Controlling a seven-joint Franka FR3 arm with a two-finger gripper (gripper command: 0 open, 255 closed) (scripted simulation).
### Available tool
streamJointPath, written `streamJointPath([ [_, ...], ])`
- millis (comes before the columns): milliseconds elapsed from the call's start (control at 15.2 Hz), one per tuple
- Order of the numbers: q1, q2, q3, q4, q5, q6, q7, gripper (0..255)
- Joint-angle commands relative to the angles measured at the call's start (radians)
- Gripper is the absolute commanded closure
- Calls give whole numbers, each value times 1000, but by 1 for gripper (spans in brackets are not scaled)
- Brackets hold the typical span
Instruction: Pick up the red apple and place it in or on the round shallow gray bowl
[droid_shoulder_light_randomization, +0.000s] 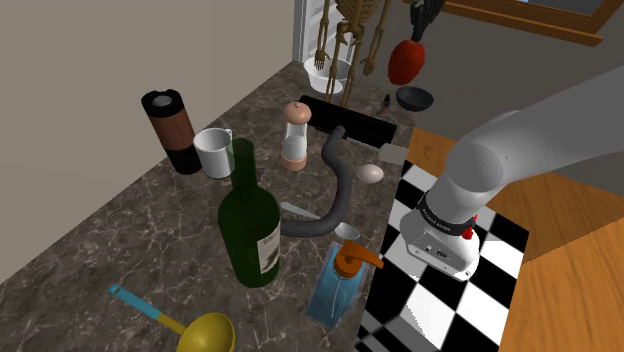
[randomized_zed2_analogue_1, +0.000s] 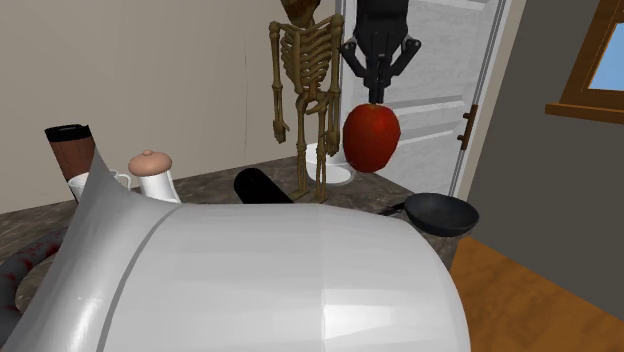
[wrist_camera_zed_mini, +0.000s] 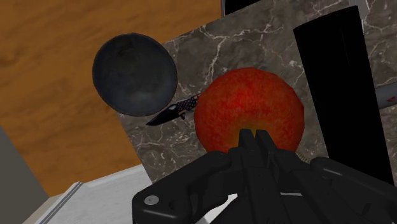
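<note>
The red apple (droid_shoulder_light_randomization: 407, 61) hangs in the air well above the dark marble counter (droid_shoulder_light_randomization: 120, 230), with my black gripper (droid_shoulder_light_randomization: 418, 37) shut on its top. In the second exterior view the fingers pinch together right over the apple (randomized_zed2_analogue_1: 372, 136), at my gripper (randomized_zed2_analogue_1: 377, 98). The round shallow dark grey bowl (droid_shoulder_light_randomization: 415, 97) sits at the counter's far corner, below the apple and slightly to the shoulder view's right. In the wrist view the apple (wrist_camera_zed_mini: 248, 111) sits under my gripper (wrist_camera_zed_mini: 253, 135), and the bowl (wrist_camera_zed_mini: 134, 73) lies off to one side, empty.
A small patterned knife (wrist_camera_zed_mini: 172, 113) lies between apple and bowl. A long black box (droid_shoulder_light_randomization: 345, 118), a pink-capped grinder (droid_shoulder_light_randomization: 294, 135), an egg (droid_shoulder_light_randomization: 370, 173), a grey hose (droid_shoulder_light_randomization: 335, 195), a white mug (droid_shoulder_light_randomization: 213, 151), a green bottle (droid_shoulder_light_randomization: 248, 225) and a skeleton (randomized_zed2_analogue_1: 305, 95) stand around.
</note>
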Motion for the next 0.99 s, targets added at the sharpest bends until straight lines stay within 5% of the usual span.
streamJointPath([
  [0, -9, 31, -38, 51, -8, -14, -51, 255],
  [726, -34, 319, -281, 456, 56, -107, -379, 255],
  [924, -37, 311, -281, 409, 51, -67, -374, 255],
])
